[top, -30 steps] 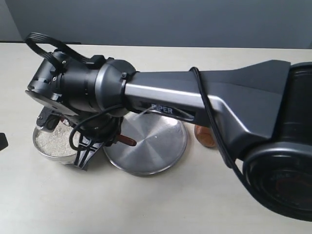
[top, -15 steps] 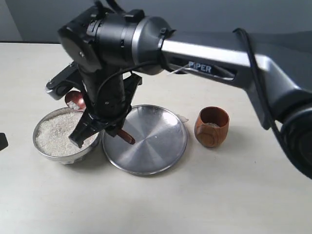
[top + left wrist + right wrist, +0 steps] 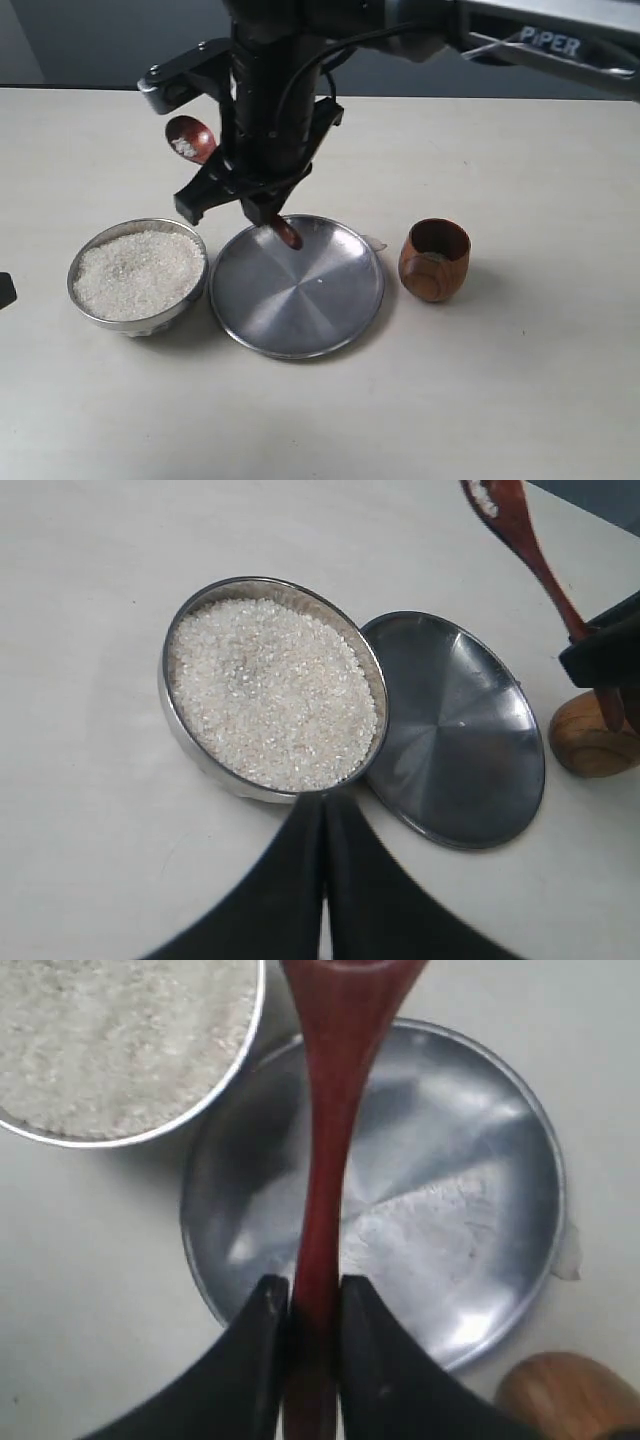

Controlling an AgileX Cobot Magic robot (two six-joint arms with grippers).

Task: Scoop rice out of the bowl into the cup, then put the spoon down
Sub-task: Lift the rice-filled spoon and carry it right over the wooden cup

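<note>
The steel bowl at front left is full of white rice. Above and behind it, my right gripper is shut on the handle of the wooden spoon, whose oval end carries a few grains. In the right wrist view the spoon handle runs between the right gripper fingers over the plate. The brown wooden cup stands right of the plate with a little rice inside. My left gripper is shut and empty, well above the table.
A wide flat steel plate lies between bowl and cup, under the spoon's handle end. The right arm reaches in from the upper right. The left wrist view also shows the plate, cup and spoon.
The right arm has lifted out of the bowl and risen, carrying the spoon up and back. The spoon's scoop now hangs clear above the bowl with a few grains in it.
</note>
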